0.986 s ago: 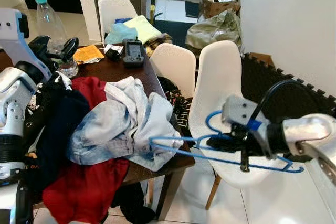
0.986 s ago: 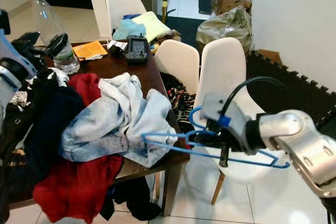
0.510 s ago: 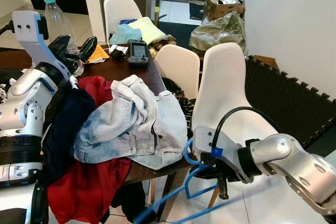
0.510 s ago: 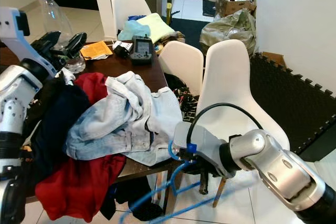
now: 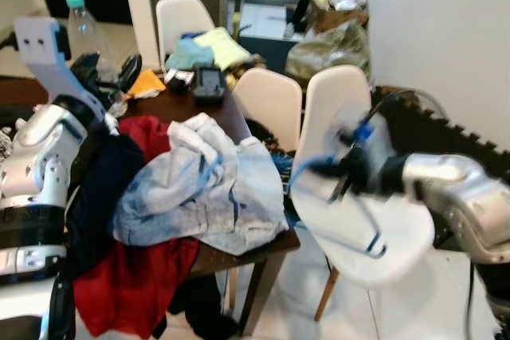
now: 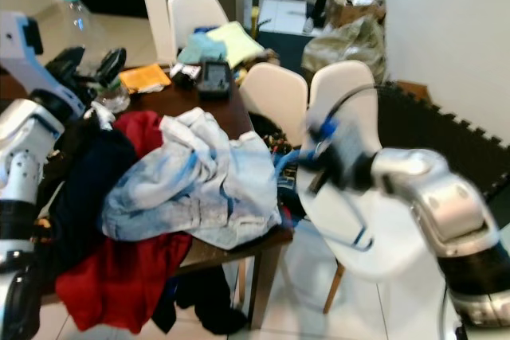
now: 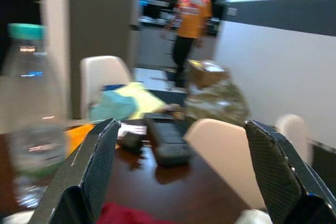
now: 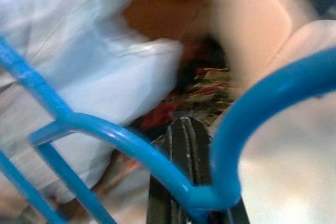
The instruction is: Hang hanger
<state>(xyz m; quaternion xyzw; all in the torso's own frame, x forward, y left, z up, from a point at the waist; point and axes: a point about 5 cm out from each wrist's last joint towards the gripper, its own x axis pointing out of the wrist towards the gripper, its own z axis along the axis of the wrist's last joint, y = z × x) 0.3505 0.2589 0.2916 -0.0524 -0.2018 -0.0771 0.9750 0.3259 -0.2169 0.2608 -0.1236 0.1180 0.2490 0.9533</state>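
My right gripper [image 5: 344, 179] is shut on a blue wire hanger [image 5: 373, 249] and holds it in front of the nearest white chair [image 5: 335, 101], just right of the table corner. Motion blurs both. In the right wrist view the hanger's wire [image 8: 121, 137] crosses over a black finger [image 8: 181, 182]. My left gripper [image 5: 107, 71] is raised over the table's far left, open and holding nothing. In the left wrist view its fingers [image 7: 92, 169] stand wide apart.
A dark wooden table [image 5: 239, 121] carries a heap of clothes: a pale denim jacket [image 5: 199, 189], a red garment [image 5: 135, 276] and a dark one [image 5: 100, 185]. A plastic bottle [image 7: 29, 114] and a handheld device [image 5: 207, 84] stand further back. A person [image 7: 191, 14] stands in the far room.
My right arm has swung the hanger forward. The left arm has hardly moved.
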